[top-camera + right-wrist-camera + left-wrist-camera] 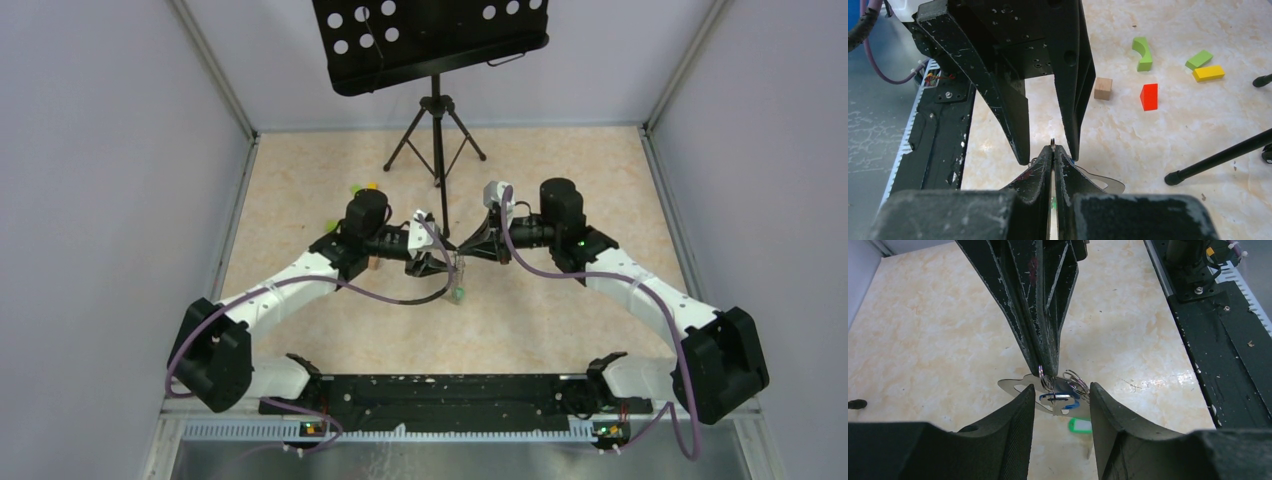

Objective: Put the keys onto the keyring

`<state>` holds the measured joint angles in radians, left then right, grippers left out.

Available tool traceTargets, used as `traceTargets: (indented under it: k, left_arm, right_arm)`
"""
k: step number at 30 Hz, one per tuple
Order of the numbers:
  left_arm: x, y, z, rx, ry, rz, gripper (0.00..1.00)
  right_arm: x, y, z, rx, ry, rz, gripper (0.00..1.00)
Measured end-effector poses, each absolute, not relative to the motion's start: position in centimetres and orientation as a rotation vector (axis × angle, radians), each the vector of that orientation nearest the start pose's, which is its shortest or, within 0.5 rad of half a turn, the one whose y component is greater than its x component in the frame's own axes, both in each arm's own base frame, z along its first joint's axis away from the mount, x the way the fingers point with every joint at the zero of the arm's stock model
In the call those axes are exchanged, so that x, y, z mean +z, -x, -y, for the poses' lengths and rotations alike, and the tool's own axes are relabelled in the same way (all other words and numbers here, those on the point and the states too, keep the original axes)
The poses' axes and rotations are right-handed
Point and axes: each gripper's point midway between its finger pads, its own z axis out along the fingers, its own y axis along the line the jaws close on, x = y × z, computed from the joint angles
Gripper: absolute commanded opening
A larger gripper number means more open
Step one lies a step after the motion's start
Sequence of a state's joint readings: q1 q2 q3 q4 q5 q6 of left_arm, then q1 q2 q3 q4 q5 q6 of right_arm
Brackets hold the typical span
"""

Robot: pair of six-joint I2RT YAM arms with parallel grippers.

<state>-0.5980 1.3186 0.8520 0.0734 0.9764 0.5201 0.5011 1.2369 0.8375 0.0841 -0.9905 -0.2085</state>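
The keyring [1013, 385] shows as a flat grey metal oval with cutouts and wire rings, held above the table. My left gripper [1062, 390] has its jaws a little apart around it. A blue tag [1074, 404] lies against it and a green tag [1079, 426] hangs below, also in the top view [458, 293]. My right gripper [1053, 147] is shut on a small wire ring [1053, 141] by the blue tag. The grippers [440, 262] [468, 250] meet tip to tip at mid table. The keys' blades are mostly hidden.
Loose blocks lie beyond the left arm: a wooden cube [1103, 88], a red wedge [1149, 96], a green arch [1143, 53], green [1199, 59] and yellow [1208, 73] bars. The black tripod stand [434, 120] stands behind. The base rail [430, 395] runs along the near edge.
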Motion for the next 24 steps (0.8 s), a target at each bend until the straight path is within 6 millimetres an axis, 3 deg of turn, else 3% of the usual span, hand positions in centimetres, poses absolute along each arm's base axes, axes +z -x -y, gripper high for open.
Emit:
traceTargets:
  k: [4,10,24]
  left_arm:
    - [20.7,-22.6,31.2,-0.993,-1.485,-1.191,0.52]
    - [20.8,-23.6,30.3,-0.985,-1.458,-1.21,0.44]
    - [20.6,-22.6,31.0,-1.133,-1.446,-1.213,0.36]
  right_arm:
    - [22.9,-22.8,-28.7,1.128,1.258,-1.406,0.0]
    - [22.9,-22.8,-28.7,1.127,1.258,-1.406,0.0]
    - [22.9,-22.8,-28.7,1.128,1.258,-1.407,0.0]
